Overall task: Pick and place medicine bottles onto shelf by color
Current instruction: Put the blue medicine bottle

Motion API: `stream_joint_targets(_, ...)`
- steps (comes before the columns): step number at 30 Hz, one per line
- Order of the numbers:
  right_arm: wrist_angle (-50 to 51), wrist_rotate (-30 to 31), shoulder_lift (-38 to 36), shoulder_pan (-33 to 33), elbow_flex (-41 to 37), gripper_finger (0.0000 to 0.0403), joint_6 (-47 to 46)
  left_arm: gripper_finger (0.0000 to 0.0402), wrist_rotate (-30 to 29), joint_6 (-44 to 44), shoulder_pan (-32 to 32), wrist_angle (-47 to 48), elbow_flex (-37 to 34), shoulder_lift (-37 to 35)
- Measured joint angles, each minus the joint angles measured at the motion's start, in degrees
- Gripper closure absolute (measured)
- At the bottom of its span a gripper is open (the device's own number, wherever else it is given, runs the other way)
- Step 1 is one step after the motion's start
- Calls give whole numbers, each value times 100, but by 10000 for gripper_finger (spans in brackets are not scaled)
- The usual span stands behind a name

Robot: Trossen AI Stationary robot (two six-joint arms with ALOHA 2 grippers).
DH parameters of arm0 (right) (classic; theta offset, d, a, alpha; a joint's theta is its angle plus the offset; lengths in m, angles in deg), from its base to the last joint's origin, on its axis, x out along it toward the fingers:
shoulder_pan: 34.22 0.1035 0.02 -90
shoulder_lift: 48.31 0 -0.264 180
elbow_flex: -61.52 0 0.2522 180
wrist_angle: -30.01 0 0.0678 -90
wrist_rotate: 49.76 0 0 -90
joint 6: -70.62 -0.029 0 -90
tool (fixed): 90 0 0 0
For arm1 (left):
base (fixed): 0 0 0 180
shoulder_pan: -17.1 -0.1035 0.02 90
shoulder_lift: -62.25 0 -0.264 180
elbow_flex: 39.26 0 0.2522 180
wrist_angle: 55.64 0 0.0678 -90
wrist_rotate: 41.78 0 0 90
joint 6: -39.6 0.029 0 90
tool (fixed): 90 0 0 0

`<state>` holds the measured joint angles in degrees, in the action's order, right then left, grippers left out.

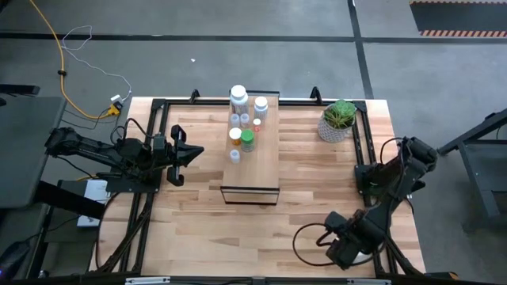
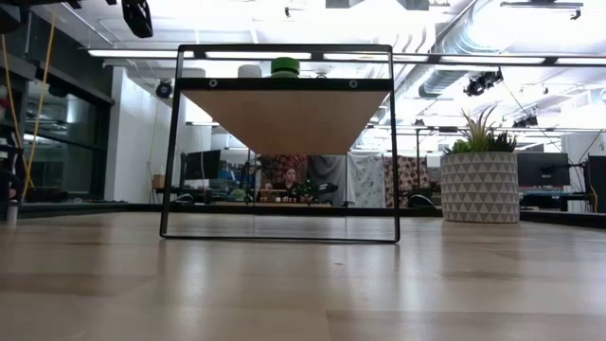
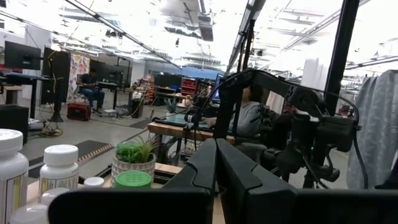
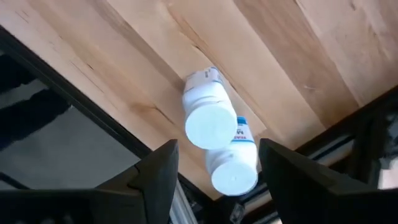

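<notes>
Right wrist view: white bottles (image 4: 210,119) stand caps-toward-camera.

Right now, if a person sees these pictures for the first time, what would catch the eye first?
Probably the cluster of medicine bottles on the far half of the shelf at mid-table, with one green bottle among the white. Next, the right gripper, open, above two white bottles standing at the table's near right edge. The potted plant stands far right.
</notes>
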<state>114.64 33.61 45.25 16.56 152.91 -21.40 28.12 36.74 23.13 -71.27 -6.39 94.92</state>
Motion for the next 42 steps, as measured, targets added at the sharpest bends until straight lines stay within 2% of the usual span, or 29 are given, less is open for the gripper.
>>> stream_joint_targets(6, -486, -31, 15, 248, -410, 187, -205, 401, -2, -180, 0, -2, 0, 0)
stream_joint_targets(18, -426, -49, 15, 300, -418, 187, 163, 401, -6, -295, 0, -2, 0, 0)
stream_joint_targets(25, -435, -3, 15, 298, -420, 184, 250, 401, -197, -295, 0, -2, 0, 0)
stream_joint_targets(29, -448, -100, 15, 298, -420, 149, 421, 401, -205, -388, 2, -2, 0, 0)
stream_joint_targets(37, -210, -114, 13, 287, -420, 18, 535, 401, -348, -414, 0, -1, 0, 0)
stream_joint_targets(42, -268, -278, 13, 287, -420, 7, 409, 401, -441, -444, 0, -1, 0, 0)
